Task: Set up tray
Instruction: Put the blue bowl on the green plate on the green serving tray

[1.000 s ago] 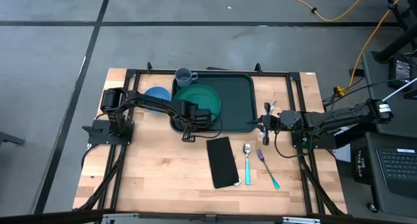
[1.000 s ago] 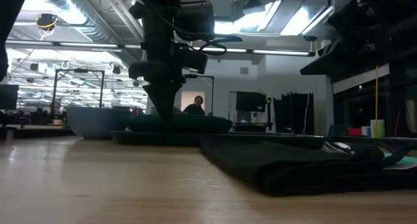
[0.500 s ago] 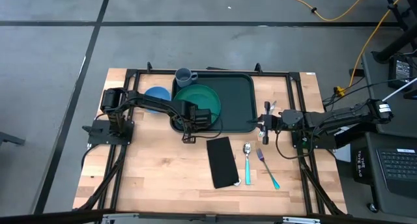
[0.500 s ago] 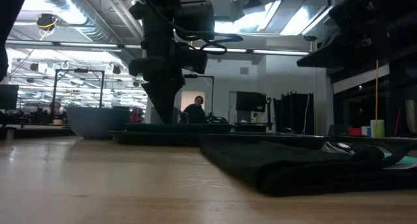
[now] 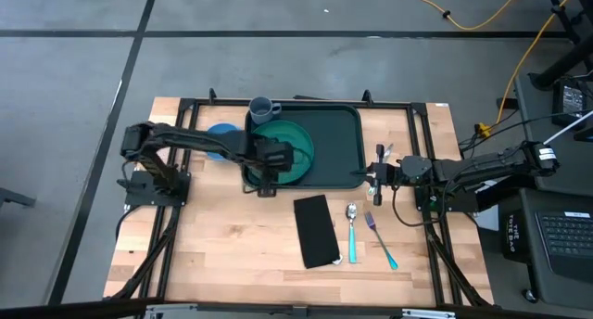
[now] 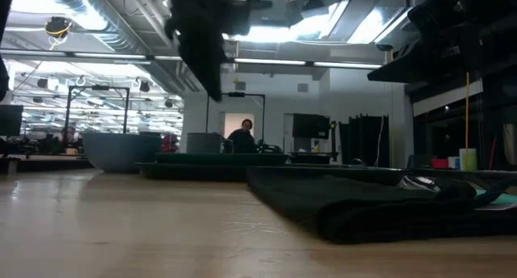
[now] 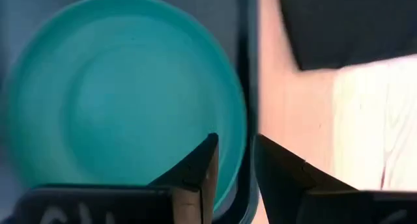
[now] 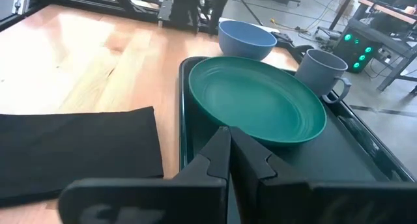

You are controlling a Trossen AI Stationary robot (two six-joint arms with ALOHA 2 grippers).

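Note:
The dark green tray (image 5: 334,138) lies at the table's far middle. A round green plate (image 5: 283,141) lies flat in its left half (image 8: 257,100). My left gripper (image 7: 236,152) hangs above the plate's near rim and the tray's near rim (image 7: 247,87), fingers a little apart; the low view shows it (image 6: 212,88) well above the tray. My right gripper (image 8: 228,129) is shut above the tray's near right corner (image 5: 359,178). A grey mug (image 5: 263,108) stands at the tray's far left corner. My right gripper lies level, coming from the table's right side, with its shut fingers above the tray's near right corner. The gripper is well above the rim and does not touch it.
A blue bowl (image 5: 220,138) sits on the table just left of the tray. A folded black napkin (image 5: 317,230), a spoon (image 5: 352,228) and a fork (image 5: 380,240) lie side by side on the near part of the table. Bare wood lies to the near left.
The plate's near side, held up a second ago, has come down flat in the tray. My left gripper has then risen clear of it. The right arm has kept still.

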